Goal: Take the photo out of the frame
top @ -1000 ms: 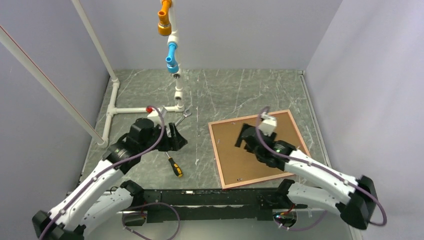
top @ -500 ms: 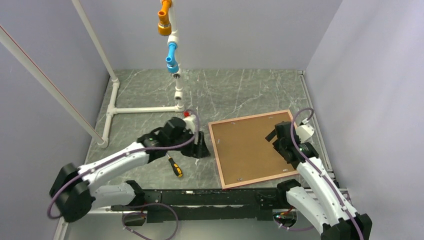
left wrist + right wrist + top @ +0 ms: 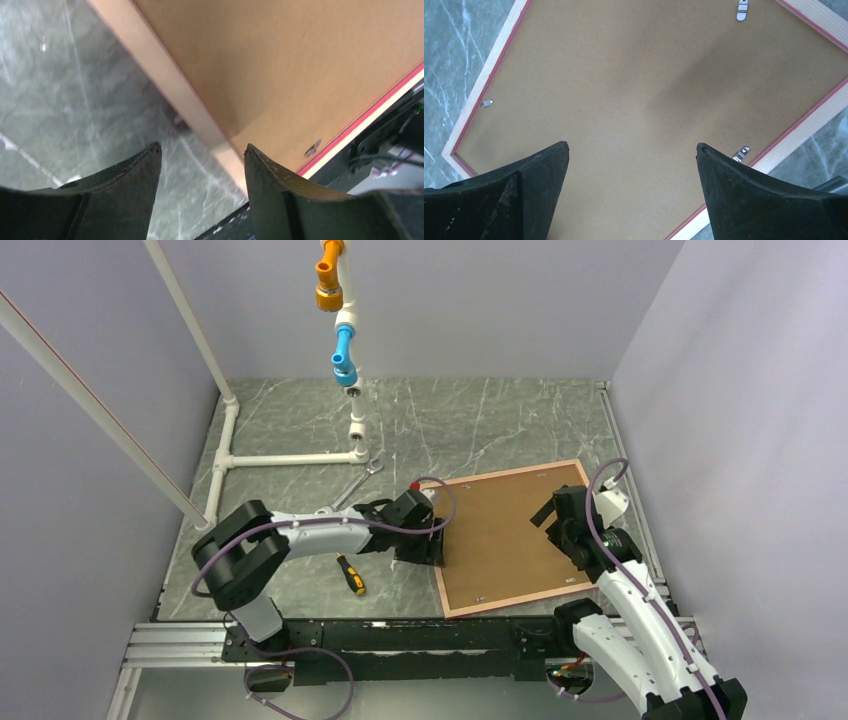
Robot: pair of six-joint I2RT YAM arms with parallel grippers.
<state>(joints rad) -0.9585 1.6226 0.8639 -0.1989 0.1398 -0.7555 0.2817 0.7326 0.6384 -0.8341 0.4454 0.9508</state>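
Note:
The frame (image 3: pixel 437 550) lies face down on the right half of the table, its pink-red border around the brown backing board (image 3: pixel 500 530). The photo is hidden under the board. My left gripper (image 3: pixel 432 545) is open and hovers at the frame's left edge (image 3: pixel 185 105), one finger (image 3: pixel 270 180) over the board, the other over the table. My right gripper (image 3: pixel 556 525) is open above the board's right part (image 3: pixel 634 90), holding nothing. Small metal clips (image 3: pixel 741 153) sit along the border.
A yellow-handled screwdriver (image 3: pixel 351 574) lies left of the frame near the front. A wrench (image 3: pixel 362 478) lies by the white pipe structure (image 3: pixel 285 457) at the back left. Blue and orange fittings (image 3: pixel 343 352) hang on the upright pipe. Grey walls enclose the table.
My left arm has swung right across the table from the pipe area to the frame's left edge. My right gripper moved from the board's middle to its right side, then stayed.

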